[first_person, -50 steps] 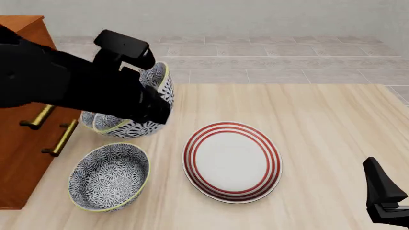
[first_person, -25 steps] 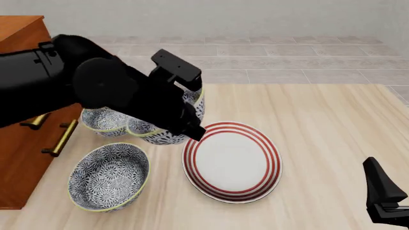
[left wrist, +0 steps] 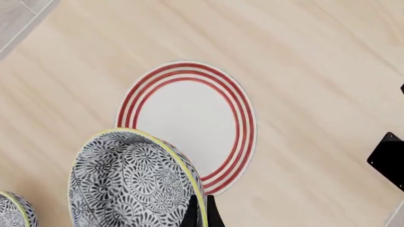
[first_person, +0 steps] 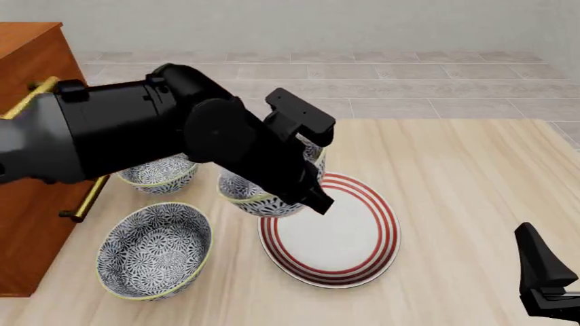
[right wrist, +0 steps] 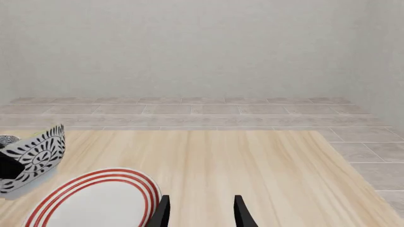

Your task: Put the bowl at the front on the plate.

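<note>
Left wrist view: left jaws (left wrist: 201,212) clamped on the bowl (left wrist: 136,182) rim, bowl partly covering the plate (left wrist: 189,118).

Front view: the arm hides much of the bowl (first_person: 258,197); two bowls (first_person: 154,250) sit on the bench (first_person: 453,170).

Right wrist view: right jaws (right wrist: 200,213) apart.

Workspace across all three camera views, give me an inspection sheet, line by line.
Surface: light wooden table, flat.
Job's things: bowl held tilted in the air, overlapping the far-left rim of the plate; plate flat on the table, nothing on it.
Clutter: second bowl upright at front left; third bowl behind it, partly hidden by the arm.
Grippers: left gripper clamped on the carried bowl's rim; right gripper open, holding nothing, low at the table's right.
Cables: nothing seen.
Surroundings: wooden cabinet with brass handles at left; tiled floor and pale wall beyond.
</note>
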Tool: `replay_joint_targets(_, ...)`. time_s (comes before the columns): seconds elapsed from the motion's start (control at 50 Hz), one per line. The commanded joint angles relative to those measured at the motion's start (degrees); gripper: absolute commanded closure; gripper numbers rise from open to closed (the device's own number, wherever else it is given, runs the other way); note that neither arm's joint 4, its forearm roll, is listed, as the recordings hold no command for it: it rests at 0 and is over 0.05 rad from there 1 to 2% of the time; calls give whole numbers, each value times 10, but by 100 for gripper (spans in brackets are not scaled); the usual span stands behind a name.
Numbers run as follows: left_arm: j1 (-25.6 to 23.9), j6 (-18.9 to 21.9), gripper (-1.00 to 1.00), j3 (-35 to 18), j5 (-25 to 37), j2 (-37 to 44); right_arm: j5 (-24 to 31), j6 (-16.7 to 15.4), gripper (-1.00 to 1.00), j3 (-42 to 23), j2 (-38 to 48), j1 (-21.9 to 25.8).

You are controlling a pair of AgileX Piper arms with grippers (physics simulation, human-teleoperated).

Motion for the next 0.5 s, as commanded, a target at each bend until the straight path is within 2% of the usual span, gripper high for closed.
replay_joint_targets(0.02,-17,0,100,-11,-11,26,2,0,-100,0,-3,0)
replay_joint_targets(0.18,-9,11,100,-15,-10,34,2,0,-100,0,-3,0)
replay_joint_targets(0.38,-36,-12,100,-44,-7,70,2,0,-100,0,-3,0)
replay_joint_targets(0.5,-36,-8,100,-50,-9,79,2,0,-100,0,-3,0)
